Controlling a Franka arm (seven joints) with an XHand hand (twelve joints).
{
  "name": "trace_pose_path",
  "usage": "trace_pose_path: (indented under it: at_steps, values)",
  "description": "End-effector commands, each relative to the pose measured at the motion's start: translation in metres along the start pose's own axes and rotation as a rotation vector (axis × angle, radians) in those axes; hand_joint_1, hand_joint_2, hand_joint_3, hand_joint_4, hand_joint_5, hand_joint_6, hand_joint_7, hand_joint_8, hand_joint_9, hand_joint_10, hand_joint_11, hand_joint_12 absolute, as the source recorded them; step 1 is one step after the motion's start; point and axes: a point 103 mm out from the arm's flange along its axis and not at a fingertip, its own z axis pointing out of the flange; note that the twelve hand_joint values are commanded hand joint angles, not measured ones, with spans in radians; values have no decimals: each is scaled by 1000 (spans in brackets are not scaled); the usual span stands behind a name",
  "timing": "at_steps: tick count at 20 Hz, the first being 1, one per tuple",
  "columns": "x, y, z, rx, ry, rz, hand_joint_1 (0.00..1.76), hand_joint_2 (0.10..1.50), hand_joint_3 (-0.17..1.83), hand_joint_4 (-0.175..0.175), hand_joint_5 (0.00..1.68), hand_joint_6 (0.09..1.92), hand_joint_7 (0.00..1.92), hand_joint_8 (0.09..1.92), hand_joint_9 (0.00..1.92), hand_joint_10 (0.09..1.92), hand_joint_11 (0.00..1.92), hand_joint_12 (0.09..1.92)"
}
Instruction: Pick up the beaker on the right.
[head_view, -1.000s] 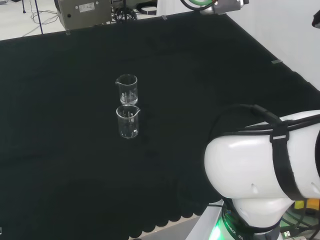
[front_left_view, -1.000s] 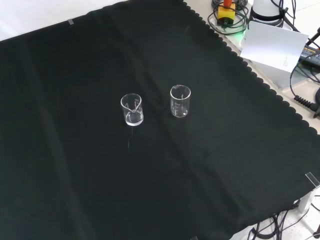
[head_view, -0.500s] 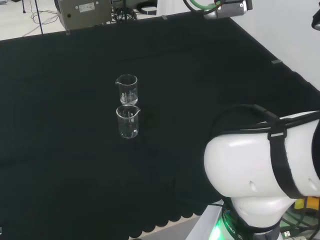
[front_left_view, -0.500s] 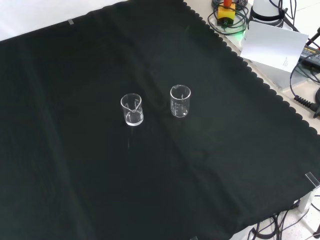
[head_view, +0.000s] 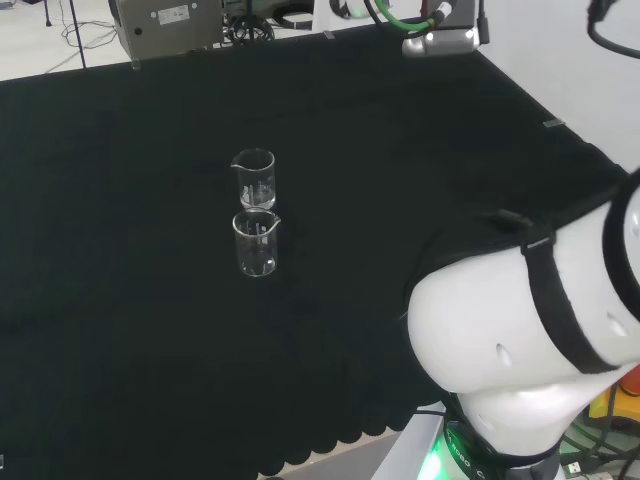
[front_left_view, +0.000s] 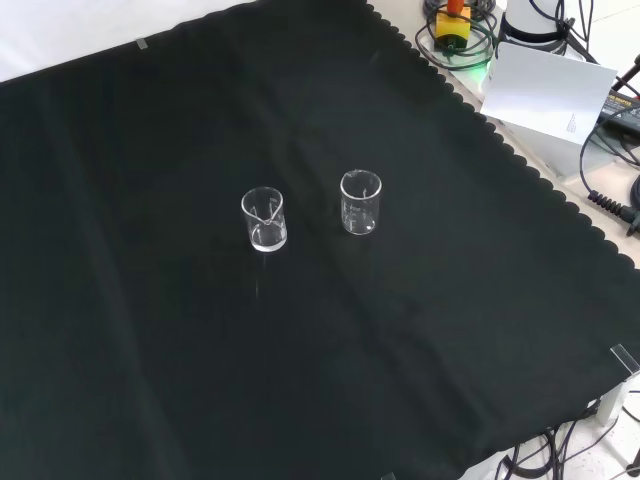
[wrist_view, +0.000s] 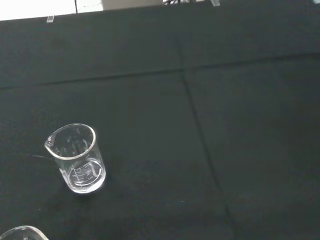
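We see 2 clear glass beakers standing upright on the black cloth, near each other but not touching. In the front view they stand side by side: the right beaker sits a little higher in the picture than the left beaker. In the head view the same pair lines up one behind the other, the near one just below the far one, their outlines almost meeting.

In the wrist view 1 beaker stands whole, its spout turned to one side and printed marks on its wall; we cannot tell which of the 2 it is. A rim of a 2nd glass peeks in at that picture's edge. Both look empty where the glass can be read.

We cannot tell how the fingers are set, spread or closed, but they are clear of the right beaker. Nothing touches either beaker in the head or front view.

The arm's white link bulks at the right of the head view, a black strap across it.
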Motion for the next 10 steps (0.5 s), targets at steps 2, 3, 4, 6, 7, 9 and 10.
trace_pose_path:
  at_steps: [2,3,4,6,7,9,10]
  values:
    - [-2,97,64,42,133,-38,331,1080,250,-27,243,87,213,87,415,87,0,1300]
    - [1,104,75,51,137,-45,367,1060,242,-25,241,87,216,87,419,87,0,1307]
    - [4,110,85,65,132,-53,396,1044,235,-23,240,87,218,87,421,88,0,1312]
    - [10,119,103,89,115,-68,481,999,236,-21,242,87,219,87,411,143,0,1327]
    - [13,123,111,97,115,-79,533,965,256,-21,244,87,211,105,380,243,0,1339]
    - [19,129,124,104,118,-102,616,898,313,-21,246,87,185,195,301,486,0,1370]
    - [22,132,130,108,122,-112,641,867,349,-21,248,87,165,255,271,578,0,1383]
